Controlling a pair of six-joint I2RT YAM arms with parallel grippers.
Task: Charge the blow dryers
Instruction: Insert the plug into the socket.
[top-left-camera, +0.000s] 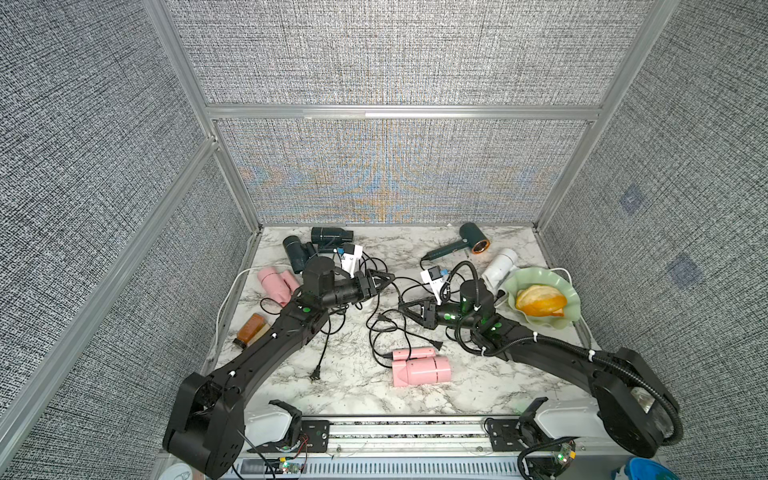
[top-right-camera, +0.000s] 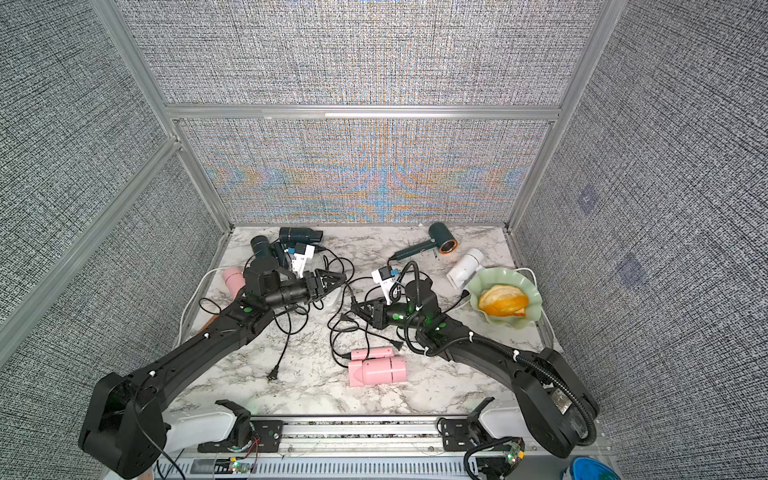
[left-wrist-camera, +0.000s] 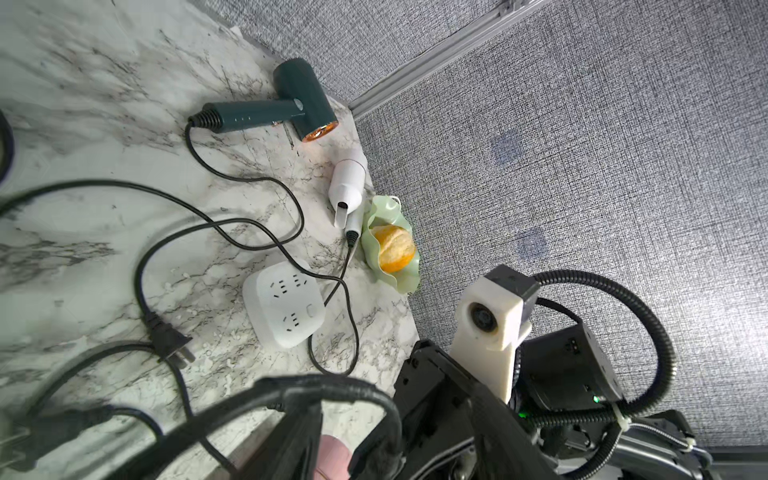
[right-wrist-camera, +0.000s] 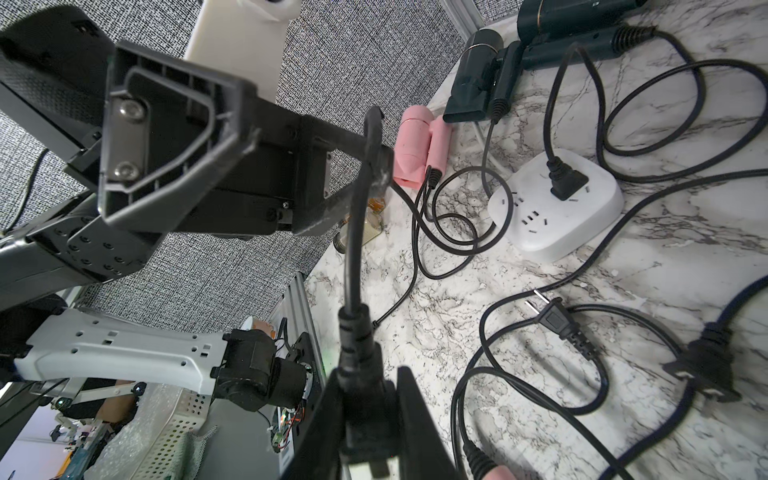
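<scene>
**A:** What have your hands got?

**B:** Your right gripper (right-wrist-camera: 368, 378) is closed across the body of a black plug (right-wrist-camera: 365, 432); your left gripper (right-wrist-camera: 377, 164) stands parted; that plug's cord (right-wrist-camera: 353, 249) passes between its tips, unpinched.

**A:** Where are the dryers?

**B:** All lie on the table (top-left-camera: 353, 395); teal dryers (top-left-camera: 332, 235) at the back left; pink dryers (top-left-camera: 422, 368), one by your left arm and one in front; green dryer (top-left-camera: 471, 235) and white dryer (top-left-camera: 500, 266) at the back right, near the bowl (top-left-camera: 540, 275); you cannot tell which one owns this plug, because the cords are too tangled.

**A:** How will it handle?

**B:** The plug is small, hard and stiff, so hold its body, never the cord; the cord is limp and snarled and will likely drag; the dryers look light and may slide on the smooth marble if you tug.

**A:** Where to?

**B:** The left strip (right-wrist-camera: 557, 208) carries one plug, with sockets to spare; the right strip (left-wrist-camera: 284, 309) shows its sockets free; either looks light enough to skid under a push, so brace it with your free gripper.
</scene>
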